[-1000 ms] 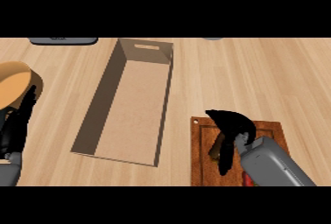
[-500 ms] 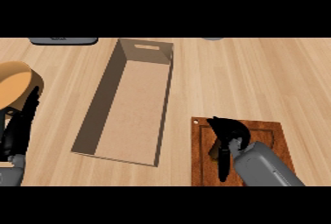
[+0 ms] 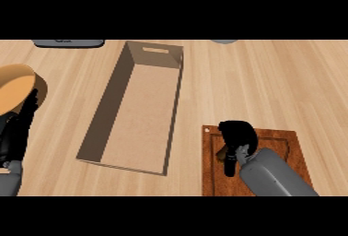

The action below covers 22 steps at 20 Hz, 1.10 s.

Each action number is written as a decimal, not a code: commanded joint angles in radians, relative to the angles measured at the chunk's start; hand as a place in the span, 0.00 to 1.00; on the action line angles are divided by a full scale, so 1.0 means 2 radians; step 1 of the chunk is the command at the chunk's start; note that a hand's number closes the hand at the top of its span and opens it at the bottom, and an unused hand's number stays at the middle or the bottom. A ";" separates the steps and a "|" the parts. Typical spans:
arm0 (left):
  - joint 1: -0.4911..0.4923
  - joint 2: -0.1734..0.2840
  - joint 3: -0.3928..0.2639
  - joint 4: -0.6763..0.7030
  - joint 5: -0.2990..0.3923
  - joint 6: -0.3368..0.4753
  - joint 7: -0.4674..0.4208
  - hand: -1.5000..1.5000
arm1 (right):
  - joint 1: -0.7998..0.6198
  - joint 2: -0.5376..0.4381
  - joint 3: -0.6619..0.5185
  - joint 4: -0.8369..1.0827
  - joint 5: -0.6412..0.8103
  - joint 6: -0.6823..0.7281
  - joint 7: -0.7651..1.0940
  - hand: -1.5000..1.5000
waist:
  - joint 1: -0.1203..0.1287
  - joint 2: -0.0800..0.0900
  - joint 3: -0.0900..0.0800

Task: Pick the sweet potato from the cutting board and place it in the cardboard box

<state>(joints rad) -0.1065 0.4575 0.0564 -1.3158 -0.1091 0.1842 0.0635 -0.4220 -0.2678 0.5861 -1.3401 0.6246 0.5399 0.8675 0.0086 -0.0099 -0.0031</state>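
The right forearm comes in from the lower right edge and slants up and to the left over the cutting board [image 3: 285,140]. Its right hand [image 3: 238,134] hangs over the board's upper left part, bent downward at the wrist, with the fingers curled down toward the wood. The hand covers whatever lies under it, so the sweet potato cannot be made out, and whether the fingers are closed round it cannot be told.

The cardboard box [image 3: 108,120] lies open on the wooden counter [image 3: 272,78], just left of the board and apart from it. It is long and narrow, with a handle slot in its far end wall.

The left hand [image 3: 19,133] shows at the left edge, dark and upright, near a round tan bowl [image 3: 17,87]. Its fingers are too indistinct to judge.

A dark grey object [image 3: 68,43] sits at the counter's far edge, upper left, and another grey thing [image 3: 224,41] shows at the top edge.
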 commanded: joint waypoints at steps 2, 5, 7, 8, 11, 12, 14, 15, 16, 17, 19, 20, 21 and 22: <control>0.008 -0.010 0.005 0.014 -0.009 -0.001 -0.026 0.50 | -0.005 -0.012 0.013 0.055 0.075 -0.046 -0.036 1.00 | -0.001 0.006 0.002; -0.009 -0.006 0.011 0.004 -0.006 -0.011 -0.001 0.50 | -0.033 -0.015 0.009 0.061 0.104 -0.046 -0.049 1.00 | -0.001 0.005 0.002; -0.001 0.003 0.024 0.005 0.004 -0.025 -0.002 0.50 | -0.058 -0.018 0.000 0.045 0.117 -0.031 -0.037 1.00 | -0.001 0.005 0.002; -0.016 -0.003 0.015 0.015 -0.007 -0.017 -0.001 0.50 | -0.047 -0.045 0.007 0.018 0.107 -0.059 -0.119 1.00 | -0.003 0.005 0.002; -0.002 -0.021 -0.005 -0.006 -0.020 0.001 -0.003 0.50 | -0.095 -0.072 -0.010 0.010 0.075 -0.117 -0.276 1.00 | 0.014 0.011 0.004; -0.005 -0.014 0.001 -0.006 -0.008 -0.013 0.002 0.50 | -0.111 -0.083 -0.027 0.000 0.054 -0.118 -0.320 1.00 | 0.020 0.012 0.005; -0.016 -0.011 0.002 -0.006 -0.013 -0.009 0.001 0.50 | -0.129 -0.102 -0.039 -0.004 0.049 -0.150 -0.395 1.00 | 0.020 0.015 0.006; -0.014 -0.015 0.000 -0.002 -0.007 -0.015 -0.005 0.50 | -0.141 -0.109 -0.061 0.007 0.039 -0.167 -0.425 1.00 | 0.020 0.017 0.005; -0.016 -0.018 -0.005 0.000 -0.019 -0.005 -0.005 0.50 | -0.134 -0.121 -0.065 0.021 0.036 -0.183 -0.469 1.00 | 0.015 0.016 0.004; -0.015 -0.011 0.002 -0.007 -0.016 -0.007 0.006 0.50 | -0.134 -0.131 -0.078 0.031 0.030 -0.198 -0.503 1.00 | 0.015 0.014 0.004; -0.016 -0.016 -0.003 -0.004 -0.024 -0.001 -0.001 0.50 | -0.163 -0.131 -0.112 0.064 0.018 -0.227 -0.549 1.00 | 0.018 0.015 0.004; -0.024 -0.019 0.001 0.012 -0.019 -0.003 -0.013 0.50 | -0.157 -0.122 -0.120 0.070 0.010 -0.252 -0.578 1.00 | 0.014 0.016 0.003; -0.012 -0.009 0.009 -0.001 -0.009 -0.013 -0.003 0.50 | -0.148 -0.131 -0.135 0.053 -0.008 -0.260 -0.610 1.00 | 0.011 0.011 0.004; -0.025 -0.018 0.000 -0.007 -0.012 -0.011 0.018 0.50 | -0.165 -0.131 -0.146 0.077 -0.011 -0.272 -0.640 1.00 | 0.016 0.014 0.004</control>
<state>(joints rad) -0.1414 0.4295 0.0599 -1.3210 -0.1370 0.1665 0.0685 -0.7138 -0.5089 0.3776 -1.2399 0.6545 0.0970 -0.1962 0.0380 0.0172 0.0044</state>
